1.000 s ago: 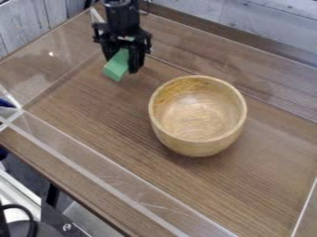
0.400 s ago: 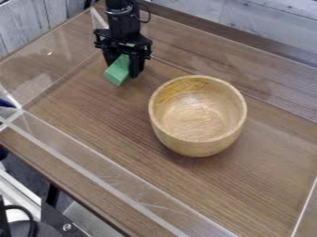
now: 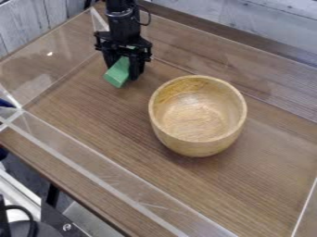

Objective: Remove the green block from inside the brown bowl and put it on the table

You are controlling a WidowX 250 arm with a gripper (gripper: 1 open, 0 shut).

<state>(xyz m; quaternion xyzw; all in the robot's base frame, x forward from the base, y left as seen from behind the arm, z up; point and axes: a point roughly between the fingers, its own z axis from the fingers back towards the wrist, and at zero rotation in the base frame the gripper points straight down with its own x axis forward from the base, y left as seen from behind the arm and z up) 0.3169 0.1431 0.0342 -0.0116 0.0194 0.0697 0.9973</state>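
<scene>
The green block [image 3: 118, 73] is over the table [image 3: 93, 125] at the back left, tilted, its lower end at or just above the wood. My gripper [image 3: 124, 63] points straight down and is shut on the green block's upper part. The black fingers [image 3: 106, 57] straddle it. To the right and nearer the camera stands the brown bowl [image 3: 198, 139], upright and with nothing inside. The block is a short gap away from the bowl's rim.
Clear acrylic walls edge the table: one along the front left [image 3: 87, 176] and one along the back [image 3: 235, 32]. A white corner bracket [image 3: 10, 109] sits at the left edge.
</scene>
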